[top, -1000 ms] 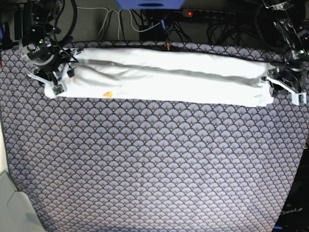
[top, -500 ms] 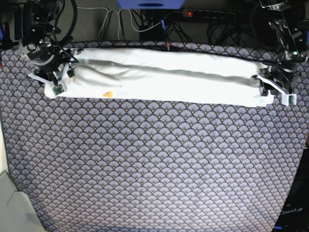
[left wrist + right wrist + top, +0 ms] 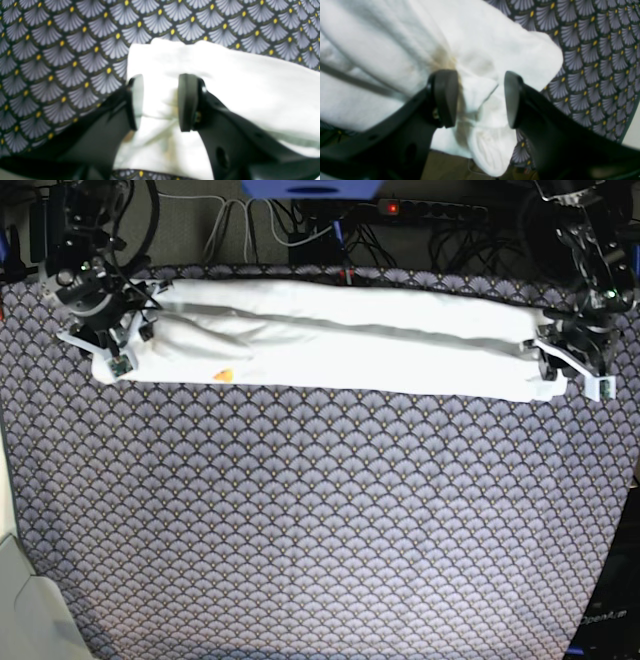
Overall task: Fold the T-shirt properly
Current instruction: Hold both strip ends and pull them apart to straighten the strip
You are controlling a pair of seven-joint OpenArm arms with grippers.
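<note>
— Base view: large white cotton T-shirt (image 3: 340, 350), folded into a long narrow band, stretched across the far part of the table (image 3: 320, 530) under its grey fan-patterned cloth with yellow dots. Small orange patch of print peeking out near the band's lower edge, toward the right arm's end. Black power strip (image 3: 430, 210) and tangled cables behind the table's far edge.

— And the claws?

— One at each end of the band. Right claw (image 3: 480, 98), in its wrist view: black pads apart, straddling a bunched white corner of the T-shirt, a brownish smudge of print beside one pad; no squeeze on the fabric visible. Left claw (image 3: 160, 102), in its wrist view: pads apart as well, white fabric showing in the gap between them, patterned cloth just beside one pad. Touching the fabric or hovering just above: cannot tell, wrist pictures blurred.
</note>
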